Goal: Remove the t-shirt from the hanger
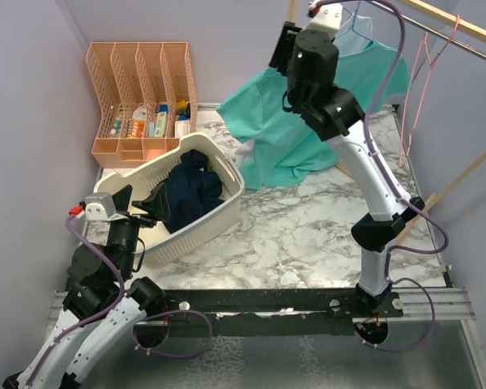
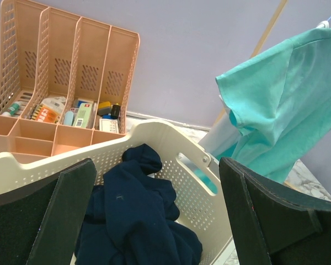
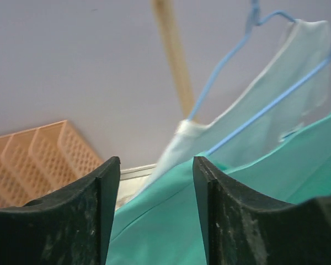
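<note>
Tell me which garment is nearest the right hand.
The teal t-shirt, hanging right by the right hand. The pale garment hangs behind it; the navy one lies in the basket.

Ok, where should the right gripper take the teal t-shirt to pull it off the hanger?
Take the t-shirt at its shoulder fold, just under the blue hanger, coming in level as the right gripper is aimed. The cloth rises in a ridge there between its open fingers, so a pinch would likely catch fabric, not wire.
</note>
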Robot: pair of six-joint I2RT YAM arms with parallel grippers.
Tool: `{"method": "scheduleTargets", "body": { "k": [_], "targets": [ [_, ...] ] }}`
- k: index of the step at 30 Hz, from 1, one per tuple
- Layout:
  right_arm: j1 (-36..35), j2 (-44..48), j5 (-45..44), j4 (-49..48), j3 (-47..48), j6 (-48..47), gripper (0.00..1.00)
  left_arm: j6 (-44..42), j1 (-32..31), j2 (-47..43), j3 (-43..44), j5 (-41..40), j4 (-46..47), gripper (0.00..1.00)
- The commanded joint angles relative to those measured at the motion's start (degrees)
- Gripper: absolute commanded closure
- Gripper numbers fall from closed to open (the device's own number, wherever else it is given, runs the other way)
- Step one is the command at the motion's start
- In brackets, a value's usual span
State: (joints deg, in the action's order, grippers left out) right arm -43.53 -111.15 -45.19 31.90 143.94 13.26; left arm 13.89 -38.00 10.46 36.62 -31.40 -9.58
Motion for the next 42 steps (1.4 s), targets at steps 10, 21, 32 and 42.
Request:
{"method": "scheduleTargets", "body": {
  "k": [10,21,32,42],
  "targets": [
    [9.1,0.4,8.1,1.3,1.1,7.4,0.48,0.6,0.2,1.1,0.0,1.8,-0.1,0.03],
    [10.9,-0.9,4.6,7.0,-2.8,10.5,0.53,0.5,0.3,1.2,0.0,2.1,-0.1,0.03],
    [13.5,6.7,3.6,8.8,-14.2,10.0,0.54,0.7,0.6,1.4,0.0,2.7,0.0,0.03],
    [13.6,19.4,-0.4,6.4,-27.6,6.1,0.55,0.8,1.2,1.8,0.0,4.0,0.2,0.03]
  ]
}}
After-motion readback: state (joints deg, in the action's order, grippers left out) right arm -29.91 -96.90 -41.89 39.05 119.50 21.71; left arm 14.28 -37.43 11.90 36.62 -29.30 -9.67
